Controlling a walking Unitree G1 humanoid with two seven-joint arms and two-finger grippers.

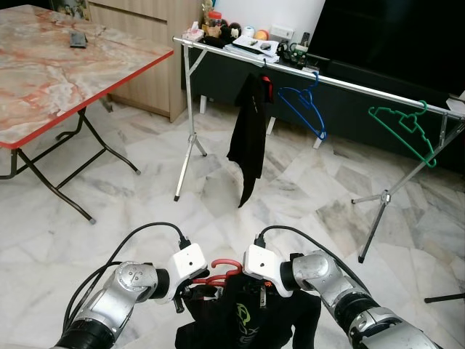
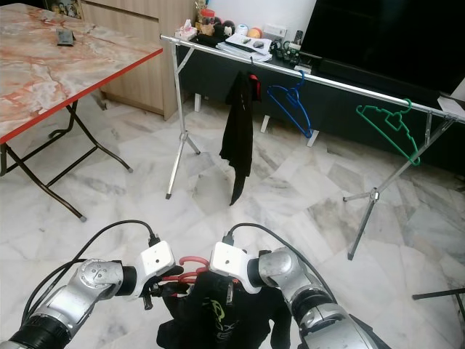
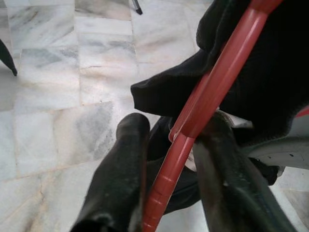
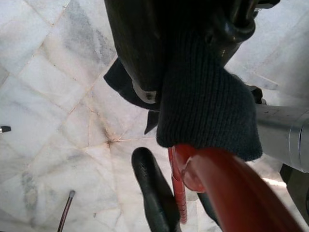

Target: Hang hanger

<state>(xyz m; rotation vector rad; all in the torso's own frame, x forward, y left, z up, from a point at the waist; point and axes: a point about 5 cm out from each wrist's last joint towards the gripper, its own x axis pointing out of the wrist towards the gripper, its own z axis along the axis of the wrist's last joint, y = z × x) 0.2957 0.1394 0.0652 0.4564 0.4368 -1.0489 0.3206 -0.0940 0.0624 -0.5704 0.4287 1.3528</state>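
A red hanger (image 1: 218, 270) carrying a black garment (image 1: 247, 320) is held low in front of me, over the floor. My left gripper (image 1: 190, 291) is open around its red bar, with a black finger (image 3: 128, 159) on each side of the bar (image 3: 207, 96). From the other side, my right gripper (image 1: 258, 291) is shut on the same hanger (image 4: 227, 193) beside the garment's knit edge (image 4: 203, 106). Farther ahead stands a silver clothes rail (image 1: 349, 83) with a hung black shirt (image 1: 251, 131), a blue hanger (image 1: 305, 109) and a green hanger (image 1: 403, 131).
A folding table (image 1: 58, 65) with a marble top and red edge stands at the left. The rail's splayed legs (image 1: 190, 145) (image 1: 385, 196) rest on the marble floor. Behind the rail are a low cluttered cabinet (image 1: 254, 43) and a dark screen (image 1: 392, 36).
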